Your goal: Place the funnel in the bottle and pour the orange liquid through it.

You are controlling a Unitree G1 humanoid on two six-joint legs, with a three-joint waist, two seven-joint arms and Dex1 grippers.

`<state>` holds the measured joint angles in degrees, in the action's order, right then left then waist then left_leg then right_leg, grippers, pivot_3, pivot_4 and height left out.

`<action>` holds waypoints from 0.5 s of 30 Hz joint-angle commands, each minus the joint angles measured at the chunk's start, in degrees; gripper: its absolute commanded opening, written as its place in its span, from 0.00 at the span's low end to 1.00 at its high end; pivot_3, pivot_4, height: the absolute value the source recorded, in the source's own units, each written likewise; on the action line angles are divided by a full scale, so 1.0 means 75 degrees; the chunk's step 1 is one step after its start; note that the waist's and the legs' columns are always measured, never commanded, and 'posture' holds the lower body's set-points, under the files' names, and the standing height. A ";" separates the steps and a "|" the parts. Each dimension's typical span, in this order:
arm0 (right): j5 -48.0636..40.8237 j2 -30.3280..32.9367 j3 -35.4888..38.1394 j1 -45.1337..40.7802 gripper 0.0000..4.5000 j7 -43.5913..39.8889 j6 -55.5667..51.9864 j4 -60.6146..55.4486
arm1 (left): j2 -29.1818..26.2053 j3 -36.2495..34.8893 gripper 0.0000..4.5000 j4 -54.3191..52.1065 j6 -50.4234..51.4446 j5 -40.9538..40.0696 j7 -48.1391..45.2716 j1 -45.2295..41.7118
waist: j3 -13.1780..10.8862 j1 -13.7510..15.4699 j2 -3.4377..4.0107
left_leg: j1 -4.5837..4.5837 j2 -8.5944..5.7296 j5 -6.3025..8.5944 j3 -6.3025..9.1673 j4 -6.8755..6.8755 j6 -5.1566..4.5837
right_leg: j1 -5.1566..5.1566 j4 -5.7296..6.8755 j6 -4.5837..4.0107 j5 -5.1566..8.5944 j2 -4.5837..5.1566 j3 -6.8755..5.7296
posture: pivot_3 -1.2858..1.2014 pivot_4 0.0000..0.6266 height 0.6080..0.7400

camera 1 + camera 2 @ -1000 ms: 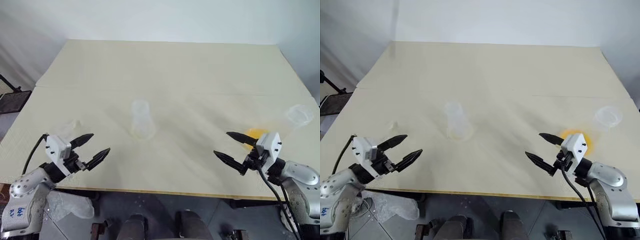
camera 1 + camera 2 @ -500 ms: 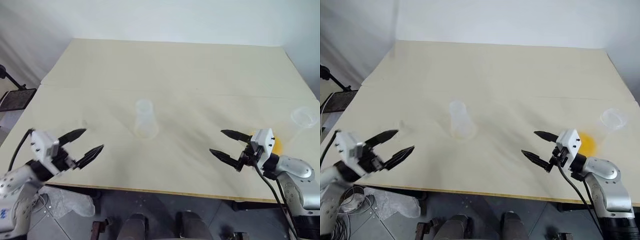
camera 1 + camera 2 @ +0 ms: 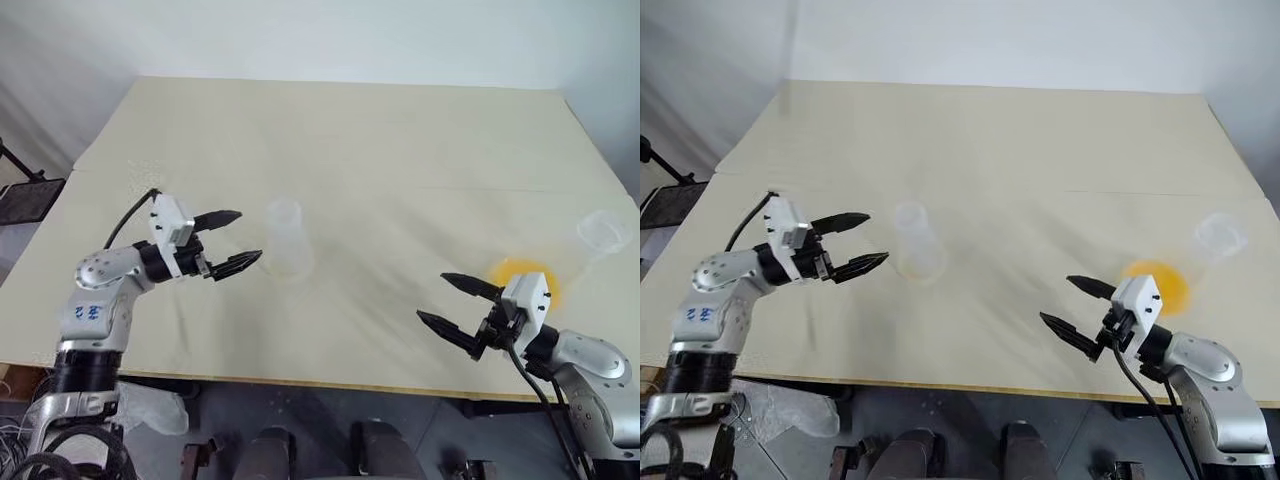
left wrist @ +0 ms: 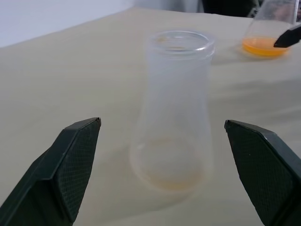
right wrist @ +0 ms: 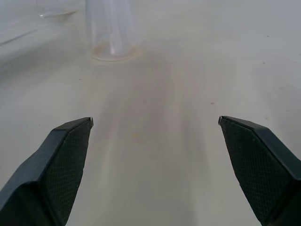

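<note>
The bottle stands just beyond the spread left pincer

Both head cameras look steeply down from above the near edge of the bench, sharing the central bottle, which the left wrist camera faces close and level, and the right wrist camera from farther off.

At two o'clock in the left wrist view, a flask holding the orange liquid is cropped by the frame edge; a black fingertip covers part.
</note>
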<state>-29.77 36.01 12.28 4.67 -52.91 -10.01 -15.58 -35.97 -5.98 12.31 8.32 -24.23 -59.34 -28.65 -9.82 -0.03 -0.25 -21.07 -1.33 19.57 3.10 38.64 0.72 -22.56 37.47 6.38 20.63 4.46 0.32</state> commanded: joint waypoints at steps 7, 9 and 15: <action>-0.0075 -0.0141 0.0242 0.0324 1.00 0.0398 0.0073 -0.0636 | 0.0705 0.0463 1.00 0.1782 -0.1063 0.0493 -0.0680 -0.1443 | -0.0002 -0.0007 -0.0003 | -0.0009 -0.0003 0.0002 0.0002 0.0031 -0.0004 | 0.0000 0.0020 0.0002 -0.0001 -0.0001 0.0000 | 0.52 0.24 1.00; -0.0084 -0.0143 0.0270 0.0396 1.00 0.0435 0.0079 -0.0686 | 0.0889 0.0446 1.00 0.2090 -0.1174 0.0519 -0.0652 -0.1693 | -0.0003 -0.0008 -0.0005 | -0.0009 -0.0003 0.0003 0.0001 0.0029 -0.0004 | -0.0001 0.0035 0.0003 -0.0001 -0.0002 0.0000 | 0.52 0.24 1.00; -0.0077 -0.0134 0.0317 0.0507 1.00 0.0527 0.0117 -0.0747 | 0.1146 0.0509 1.00 0.2726 -0.1306 0.0631 -0.0935 -0.2006 | -0.0004 -0.0011 -0.0006 | -0.0010 -0.0003 0.0003 0.0001 0.0039 -0.0005 | -0.0001 0.0037 0.0003 -0.0001 -0.0004 -0.0001 | 0.52 0.24 1.00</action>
<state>-29.73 35.10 12.94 8.16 -49.23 -10.01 -18.92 -27.50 -1.81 32.46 -0.34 -19.67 -65.37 -42.87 -9.85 -0.11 -0.30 -21.14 -1.36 19.60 3.10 38.93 0.68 -22.57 37.75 6.40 20.62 4.43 0.32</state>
